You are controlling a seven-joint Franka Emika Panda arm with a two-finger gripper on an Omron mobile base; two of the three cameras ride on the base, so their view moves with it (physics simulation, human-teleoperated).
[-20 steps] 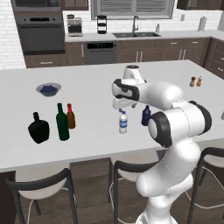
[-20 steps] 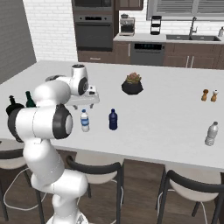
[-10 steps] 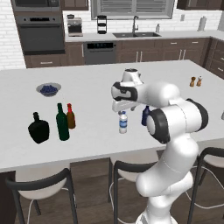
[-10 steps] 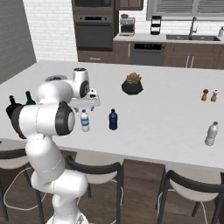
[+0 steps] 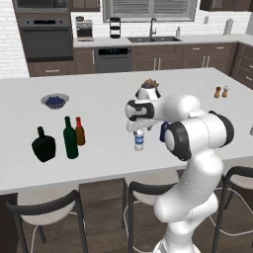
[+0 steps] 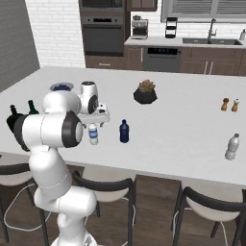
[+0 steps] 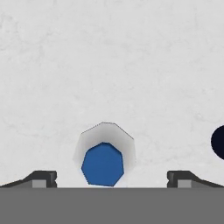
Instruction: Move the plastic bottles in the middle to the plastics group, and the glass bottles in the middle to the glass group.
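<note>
A small clear plastic bottle (image 5: 139, 142) (image 6: 93, 135) with a blue label stands upright near the counter's front edge. My gripper (image 5: 138, 127) (image 6: 94, 118) hangs open right over its top, one finger on each side. The hand view looks straight down on this bottle (image 7: 103, 157), a pale ring around a blue centre, between my fingertips (image 7: 43, 178). The dark blue bottle (image 6: 124, 131) (image 7: 218, 142) stands just to its right, apart from it. To the left stand the tall green glass bottle (image 5: 69, 138), the amber bottle (image 5: 79, 131) and the black flask (image 5: 43, 146).
A lone clear bottle (image 6: 232, 146) stands at the counter's right end. A potted plant (image 6: 145, 92), two shakers (image 6: 229, 104) and a blue bowl (image 5: 54, 101) sit farther back. Stools line the near edge of the white counter (image 5: 99, 163).
The gripper has come down and slightly left, from above the counter to just over the clear bottle's top. It stays open. The bottles have not moved.
</note>
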